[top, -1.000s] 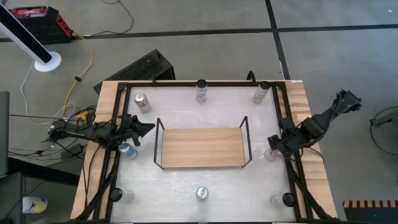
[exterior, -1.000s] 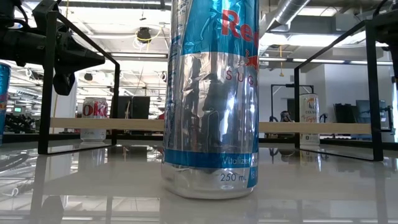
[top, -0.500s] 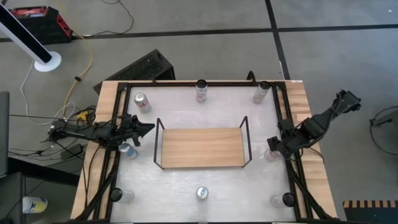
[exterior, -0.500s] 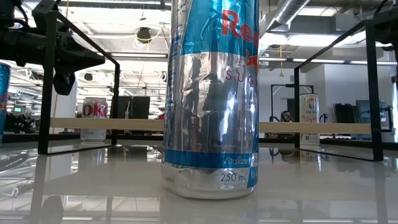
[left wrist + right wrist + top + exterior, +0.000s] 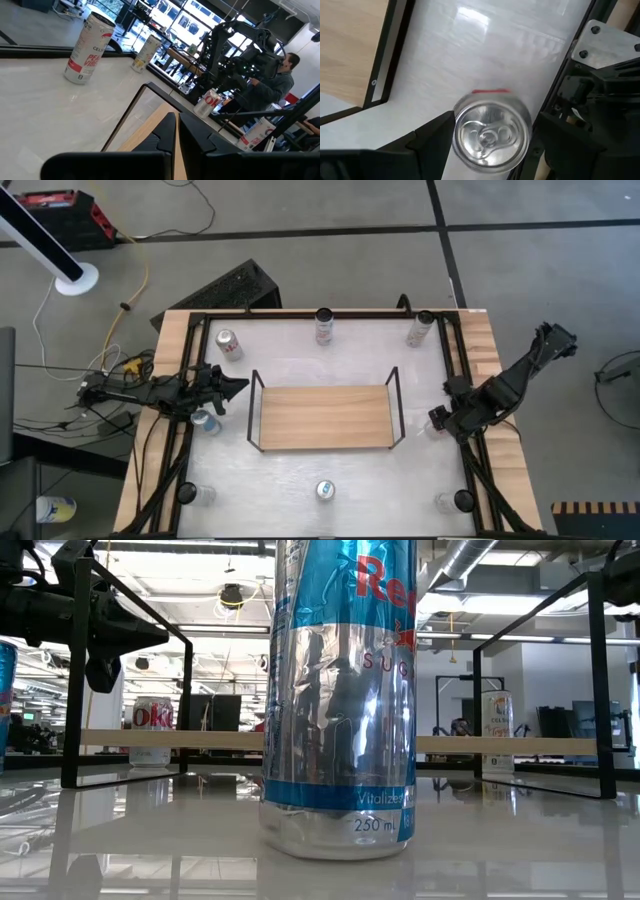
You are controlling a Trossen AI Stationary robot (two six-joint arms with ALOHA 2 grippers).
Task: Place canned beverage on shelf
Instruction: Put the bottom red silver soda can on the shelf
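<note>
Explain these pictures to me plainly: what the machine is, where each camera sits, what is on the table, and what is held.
Two dark robot arms work at a table. One camera looks straight down, one sits at table height just behind a blue and silver can, and one rides on each wrist. In the middle stands the shelf, a wooden board with black wire ends, bare. Cans stand scattered around it. The left gripper is shut and holds nothing, beside the shelf's left end. The right gripper is open, its fingers on either side of an upright can near the table's right edge, not yet closed on it.
</note>
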